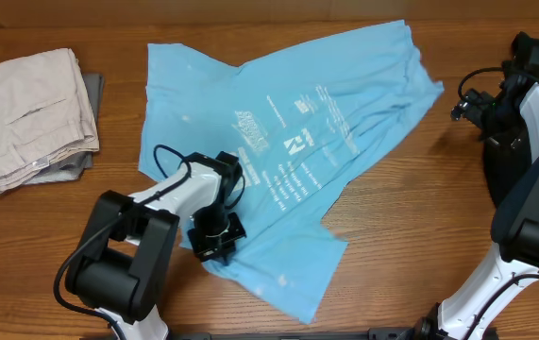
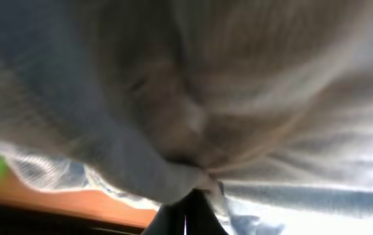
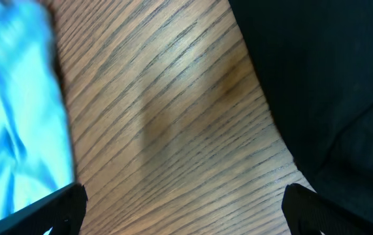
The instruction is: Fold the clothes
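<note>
T-shirt [image 1: 297,142], light blue, lies rumpled on the wooden table [image 1: 420,217]. Left gripper [image 1: 214,236]: jaws pressed together, pinching a bunch of the T-shirt's fabric between them. Right gripper [image 3: 186,209]: jaws spread wide, bare wood between them, T-shirt edge just outside one jaw.

A light blue T-shirt [image 1: 345,113] of soft, matt cotton cloth, lightly creased, is pictured on a table [image 1: 411,231] of smooth, grained brown wood; beige trousers [image 1: 33,109] of matt woven cloth and robot arms [image 1: 123,255] cased in smooth black-and-white plastic are also seen.
</note>
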`<state>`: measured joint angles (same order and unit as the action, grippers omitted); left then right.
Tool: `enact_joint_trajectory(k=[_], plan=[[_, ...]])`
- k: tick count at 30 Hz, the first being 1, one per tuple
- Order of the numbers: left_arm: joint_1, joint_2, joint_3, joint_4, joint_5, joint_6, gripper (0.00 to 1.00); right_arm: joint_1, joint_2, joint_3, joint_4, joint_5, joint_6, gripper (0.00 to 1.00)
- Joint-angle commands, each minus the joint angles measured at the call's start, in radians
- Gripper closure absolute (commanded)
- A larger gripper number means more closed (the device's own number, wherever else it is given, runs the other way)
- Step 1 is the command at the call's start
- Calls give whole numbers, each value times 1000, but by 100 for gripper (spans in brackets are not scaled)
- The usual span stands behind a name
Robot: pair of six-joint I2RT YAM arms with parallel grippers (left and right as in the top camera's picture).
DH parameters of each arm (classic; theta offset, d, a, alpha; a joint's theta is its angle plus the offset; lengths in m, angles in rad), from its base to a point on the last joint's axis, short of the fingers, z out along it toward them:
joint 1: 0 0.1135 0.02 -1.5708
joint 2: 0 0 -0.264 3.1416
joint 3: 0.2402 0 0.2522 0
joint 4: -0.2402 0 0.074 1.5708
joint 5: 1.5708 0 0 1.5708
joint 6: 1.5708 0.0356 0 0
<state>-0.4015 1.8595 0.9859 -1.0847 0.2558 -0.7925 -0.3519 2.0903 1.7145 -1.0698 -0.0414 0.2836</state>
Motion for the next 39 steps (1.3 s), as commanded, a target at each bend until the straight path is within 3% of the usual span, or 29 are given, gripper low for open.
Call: enact_joint_trajectory(k=[1,10,19,24,27,30,31,33,35,36,39], plan=[[29,27,-16,18,-178,30,96,2,-14,10,3,3,-3,0],[35,-21,40,-13,-179,39,96,2,-14,10,3,3,-3,0],[35,-253,318,-78,-180,97,96,2,-14,10,3,3,-3,0],[35,-320,380,-17,-238,98,93,2,-14,10,3,3,-3,0],[35,-322,380,26,-275,98,78,2,-14,10,11,0,3,0],[35,-322,379,55,-314,98,77,2,-14,10,64,-5,4,0],[35,-322,379,66,-322,98,71,2,-14,10,76,-5,4,0],[35,-322,379,86,-346,98,46,3,-14,10,78,-58,5,0],[35,-322,379,99,-362,98,7,3,-14,10,54,-206,5,0],[35,-322,379,103,-365,98,0,3,-14,10,35,-288,4,0],[35,-322,379,105,-364,98,0,3,-14,10,46,-386,24,0]])
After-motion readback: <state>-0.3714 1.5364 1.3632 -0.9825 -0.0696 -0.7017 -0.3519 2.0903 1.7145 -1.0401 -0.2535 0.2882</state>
